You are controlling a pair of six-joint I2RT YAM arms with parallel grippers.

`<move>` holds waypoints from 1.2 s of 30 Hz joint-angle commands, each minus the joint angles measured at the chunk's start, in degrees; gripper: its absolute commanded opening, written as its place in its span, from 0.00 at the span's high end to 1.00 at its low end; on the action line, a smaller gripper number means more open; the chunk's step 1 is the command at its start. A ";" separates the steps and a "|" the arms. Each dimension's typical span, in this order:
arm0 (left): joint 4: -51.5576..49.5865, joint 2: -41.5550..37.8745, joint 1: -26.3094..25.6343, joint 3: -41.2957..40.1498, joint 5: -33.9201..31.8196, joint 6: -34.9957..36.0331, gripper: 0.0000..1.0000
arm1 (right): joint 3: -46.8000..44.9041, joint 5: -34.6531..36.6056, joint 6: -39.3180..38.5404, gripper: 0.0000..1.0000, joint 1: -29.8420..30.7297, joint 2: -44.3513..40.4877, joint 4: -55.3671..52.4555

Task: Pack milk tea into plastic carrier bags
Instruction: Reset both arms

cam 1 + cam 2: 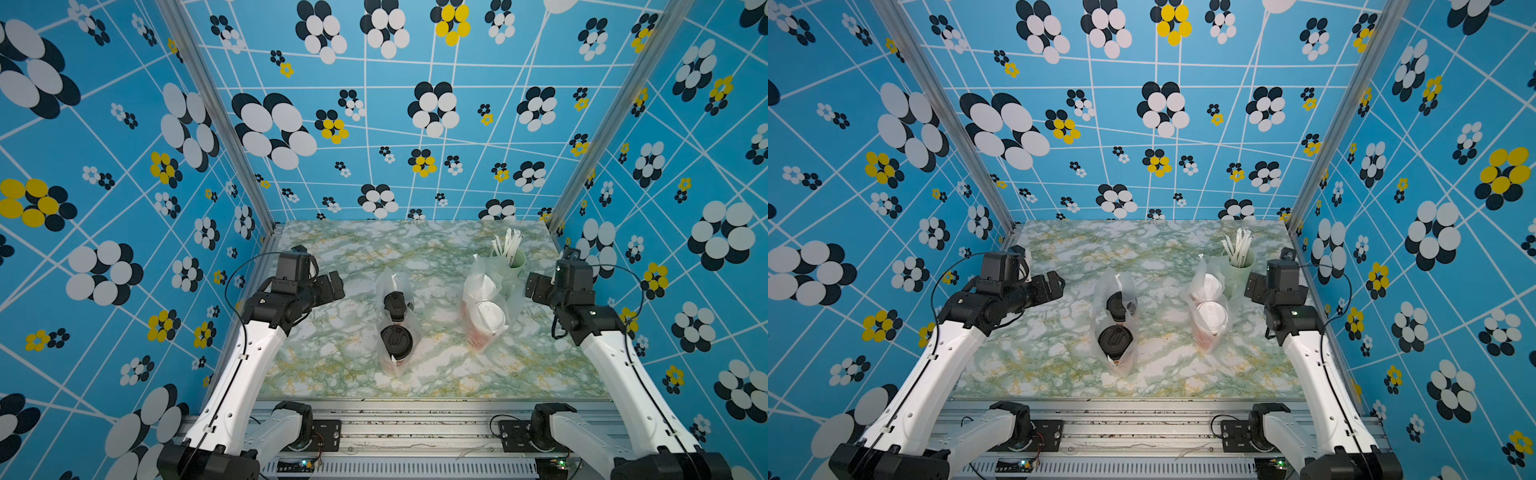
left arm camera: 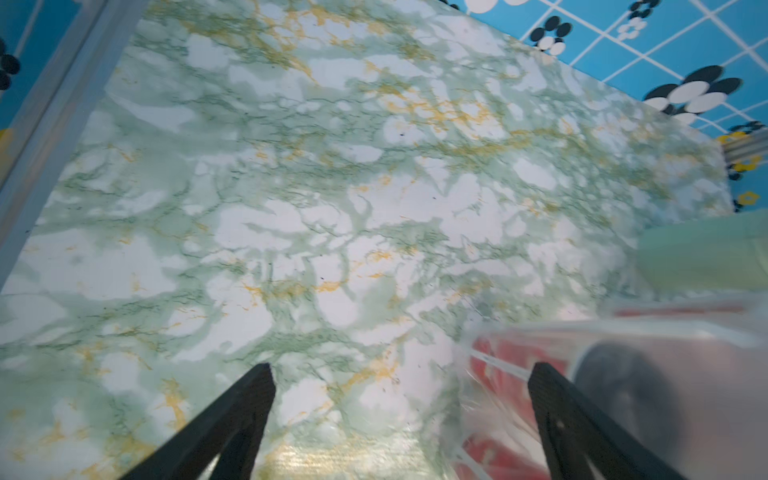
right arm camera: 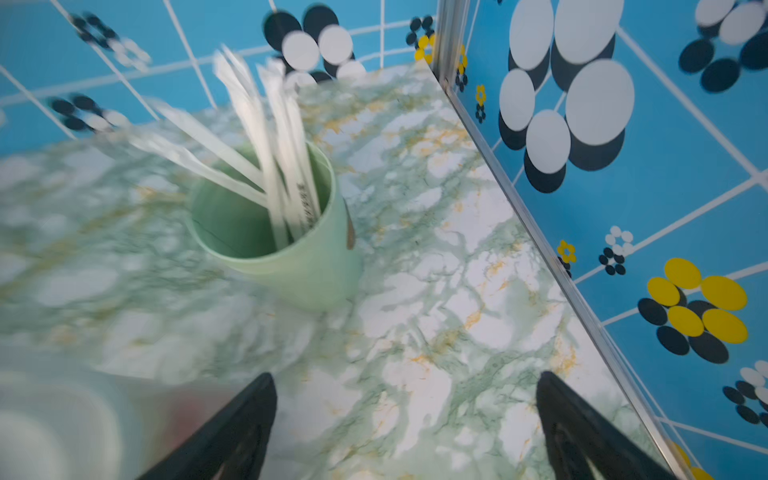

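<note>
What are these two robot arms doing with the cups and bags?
They are packing milk tea. Two black-lidded cups stand in one plastic bag, and two white-lidded cups stand in the other bag, beside a green cup of straws. The left fingers and right fingers are open, holding nothing, one pair at each side of the table.
</note>
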 commanded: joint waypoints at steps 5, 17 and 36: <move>28.30 -1.18 -0.75 -18.20 -20.63 10.50 0.01 | -23.18 -0.23 -7.39 0.01 -3.22 5.26 47.49; 79.55 17.01 6.74 -35.86 -10.92 20.79 0.01 | -27.28 -14.95 -5.68 0.01 -4.05 18.52 69.07; 91.09 26.92 7.37 -36.90 -0.87 24.82 0.01 | -24.82 -21.87 -8.32 0.01 -3.39 31.10 77.95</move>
